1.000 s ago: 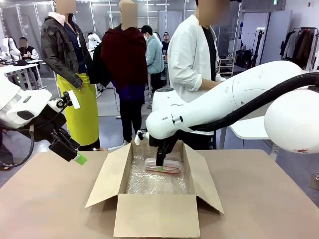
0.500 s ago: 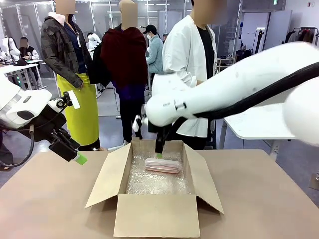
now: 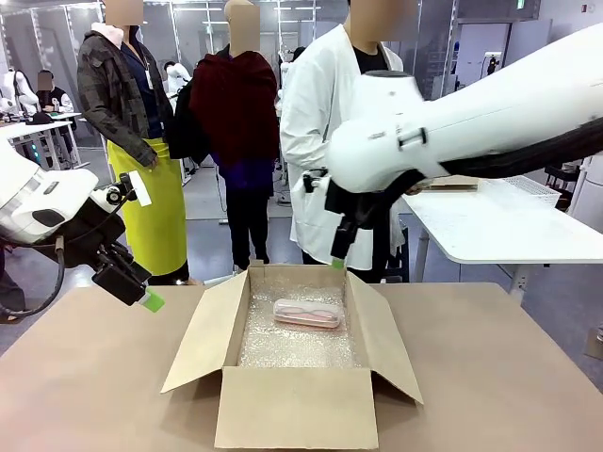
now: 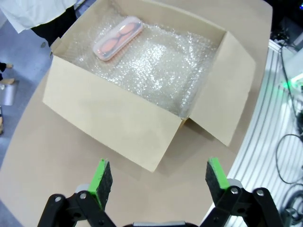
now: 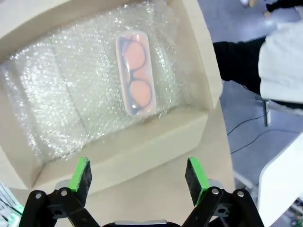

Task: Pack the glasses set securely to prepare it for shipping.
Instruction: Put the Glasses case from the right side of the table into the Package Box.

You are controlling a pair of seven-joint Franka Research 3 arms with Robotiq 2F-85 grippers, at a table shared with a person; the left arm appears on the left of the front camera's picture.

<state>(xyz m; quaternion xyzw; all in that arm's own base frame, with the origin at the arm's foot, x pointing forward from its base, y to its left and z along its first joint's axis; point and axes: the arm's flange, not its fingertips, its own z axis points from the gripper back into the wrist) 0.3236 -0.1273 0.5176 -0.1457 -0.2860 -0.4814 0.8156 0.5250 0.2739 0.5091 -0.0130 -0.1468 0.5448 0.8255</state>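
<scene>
Pink case: lies flat on bubble wrap inside the open cardboard box, centre frame, toward its far wall.
Left gripper: fingers apart, empty, at middle left of the front frame.
Right gripper: fingers apart, empty, above the box's far edge.

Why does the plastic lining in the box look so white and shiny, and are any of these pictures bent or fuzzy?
Front view: even indoor light, soft shadows, and the bubble wrap is only mildly shiny. Left wrist view: the wrap glares white under the lights, and the wide lens curves the edge of the table. Right wrist view: the wrap sparkles too, yet the pink case is crisp.
</scene>
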